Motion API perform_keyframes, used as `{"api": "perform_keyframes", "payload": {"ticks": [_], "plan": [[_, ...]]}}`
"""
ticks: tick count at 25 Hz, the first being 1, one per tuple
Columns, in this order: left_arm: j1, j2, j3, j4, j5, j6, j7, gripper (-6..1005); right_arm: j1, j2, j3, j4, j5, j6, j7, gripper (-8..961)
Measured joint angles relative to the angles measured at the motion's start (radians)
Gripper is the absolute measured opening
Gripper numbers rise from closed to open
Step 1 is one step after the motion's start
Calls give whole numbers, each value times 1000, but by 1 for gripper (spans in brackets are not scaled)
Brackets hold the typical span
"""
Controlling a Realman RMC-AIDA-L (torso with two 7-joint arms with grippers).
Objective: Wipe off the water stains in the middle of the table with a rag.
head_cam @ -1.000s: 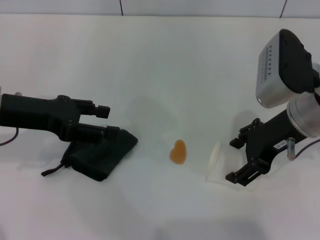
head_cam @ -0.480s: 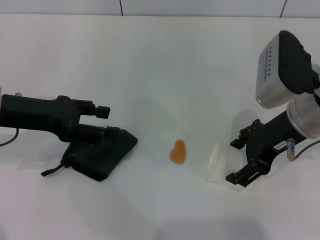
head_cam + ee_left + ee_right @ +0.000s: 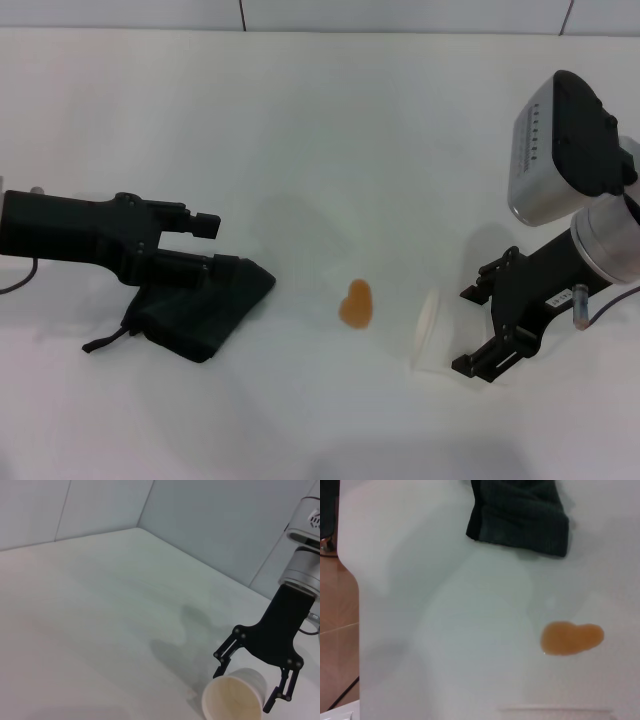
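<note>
White table (image 3: pixel 320 120) filling the head view, seen from above. Left of centre, a dark folded rag (image 3: pixel 205 310), wedge-shaped, long axis slanting from lower left to upper right, thin cord loop trailing off its lower-left corner. Left gripper (image 3: pixel 220 245) directly over the rag's upper edge, arm reaching in from the left edge of the frame; both fingers above the cloth and clear of it, jaws parted, not yet clamped on the fabric. Just right of centre, the water stains (image 3: pixel 356 303): one small orange, heart-shaped blob, well apart from the rag, lying to the right of its upper-right tip. Further right, a white paper cup (image 3: pixel 428 330) on its side, mouth toward the blob, between the spread fingers of the right gripper (image 3: pixel 478 325) at lower right; fingers flanking the cup, contact not clear. In the right wrist view, blob at lower right, rag's end at top centre. Key relation, as a judgement: stain rightward from the left gripper, and somewhat lower in the frame; left arm far better placed, rag already beneath it.
</note>
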Motion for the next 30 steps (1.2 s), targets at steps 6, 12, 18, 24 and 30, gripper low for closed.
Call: {"api": "perform_keyframes", "payload": {"ticks": [6, 12, 18, 24, 30], "plan": [[0, 0, -1, 1, 0, 0, 1, 787, 0, 0, -1, 3, 0, 0, 0, 841], [0, 0, -1, 0, 0, 0, 1, 787, 0, -1, -3, 10, 0, 0, 0, 832], [0, 0, -2, -1, 0, 0, 1, 787, 0, -2, -9, 11, 0, -3, 0, 799], [0, 0, -3, -2, 0, -1, 1, 787, 0, -2, -12, 9, 0, -6, 1, 750], [0, 0, -4, -2, 0, -2, 1, 786, 6, -2, -12, -6, 7, -22, 2, 714]]}}
